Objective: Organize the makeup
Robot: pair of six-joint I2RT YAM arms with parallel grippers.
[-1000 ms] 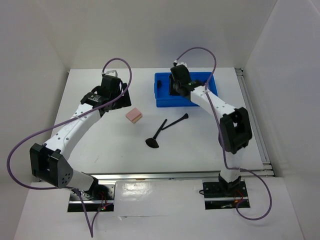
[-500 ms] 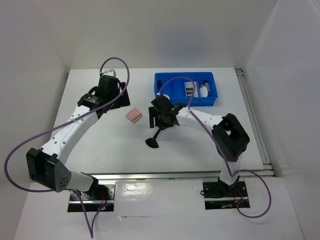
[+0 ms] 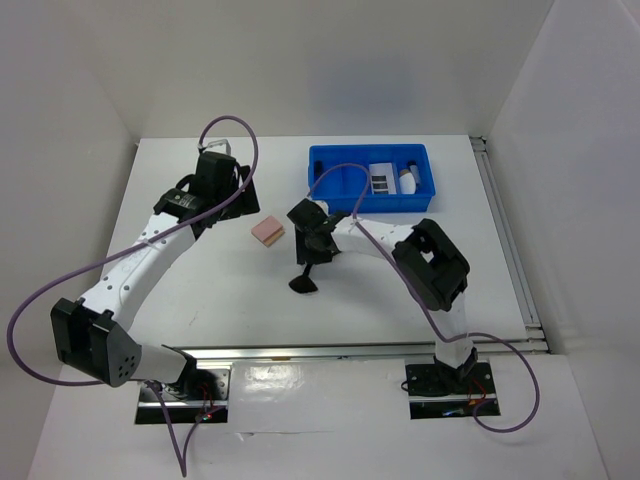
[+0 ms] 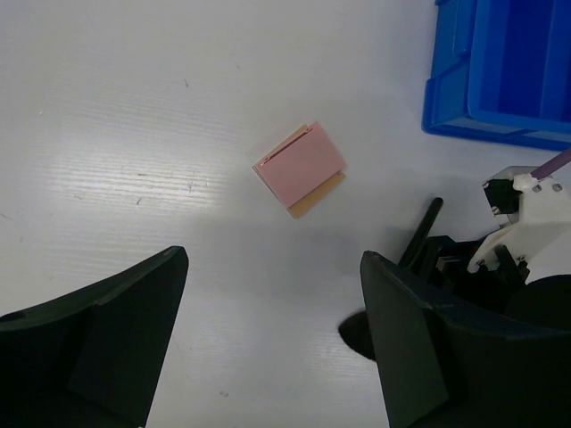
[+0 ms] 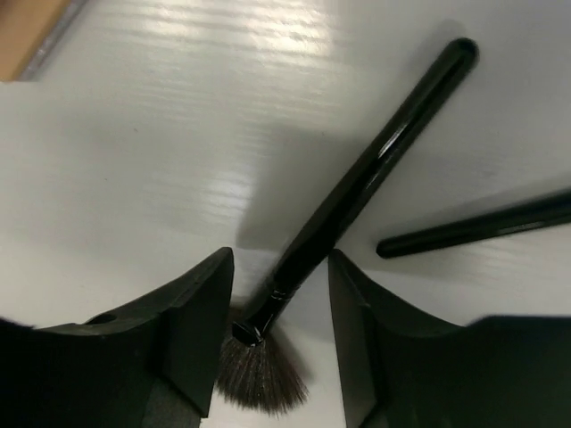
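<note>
A pink square sponge (image 3: 267, 231) lies on the white table; it also shows in the left wrist view (image 4: 299, 168). A black fan brush (image 3: 304, 282) lies below and right of it. My right gripper (image 3: 316, 244) is open and low over that brush. Its fingers straddle the handle (image 5: 357, 205) just above the bristles, not closed on it. A second thin black brush (image 5: 473, 227) lies beside it. My left gripper (image 3: 215, 185) is open and empty above the table, left of the sponge. A pale palette (image 3: 381, 178) and a white egg-shaped piece (image 3: 407, 180) sit in the bin. The orange-brown brush is out of view.
The blue divided bin (image 3: 345, 203) stands at the back, right of centre; its corner shows in the left wrist view (image 4: 464, 98). The right arm stretches across the table between the bin and the brushes. White walls enclose the table on three sides.
My right arm has swung from over the blue bin down and left to the fan brush, its open jaws now either side of the handle. The left arm has barely moved.
</note>
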